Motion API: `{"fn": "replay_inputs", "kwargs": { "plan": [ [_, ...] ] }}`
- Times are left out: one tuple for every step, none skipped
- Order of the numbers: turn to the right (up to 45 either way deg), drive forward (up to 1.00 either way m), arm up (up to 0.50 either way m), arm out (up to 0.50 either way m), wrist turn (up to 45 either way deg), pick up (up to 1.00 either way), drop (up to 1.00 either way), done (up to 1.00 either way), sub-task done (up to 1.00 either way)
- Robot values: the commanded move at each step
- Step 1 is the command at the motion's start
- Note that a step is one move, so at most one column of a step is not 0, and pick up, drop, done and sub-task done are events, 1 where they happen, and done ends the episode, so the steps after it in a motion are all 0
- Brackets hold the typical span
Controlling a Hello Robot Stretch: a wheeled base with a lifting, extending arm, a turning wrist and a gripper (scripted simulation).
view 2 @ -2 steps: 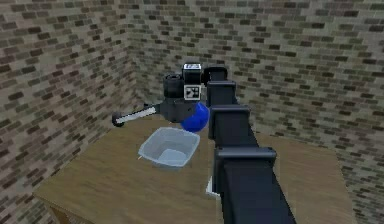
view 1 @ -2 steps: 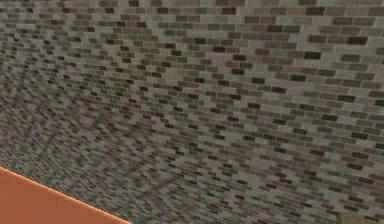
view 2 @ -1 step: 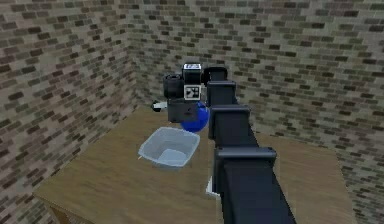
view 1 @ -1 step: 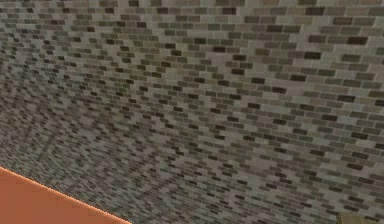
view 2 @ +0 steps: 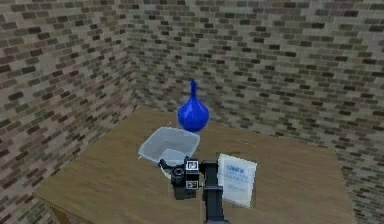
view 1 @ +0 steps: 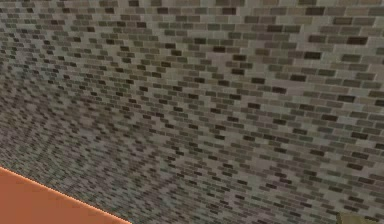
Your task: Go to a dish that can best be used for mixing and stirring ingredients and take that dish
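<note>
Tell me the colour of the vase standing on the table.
The vase is deep blue; the arm side view shows it best.

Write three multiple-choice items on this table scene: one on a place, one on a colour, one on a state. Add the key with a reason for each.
1. Where is the pale bowl?
A) on the floor
B) on the wooden table, nearer the robot than the vase
C) on a wall shelf

2. What colour is the vase?
A) red
B) blue
C) green

3. How does the vase stand?
A) upright, neck up
B) lying on its side
C) broken in pieces

Key: 1B, the bowl rests on the tabletop just below the vase in the arm side view; 2B, its round body is deep blue; 3A, its thin neck points straight up.
</note>
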Motion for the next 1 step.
{"fn": "replay_inputs", "kwargs": {
  "plan": [
    [0.0,0.00,0.00,0.00,0.0,1.00,0.00,0.00,0.00]
  ]
}}
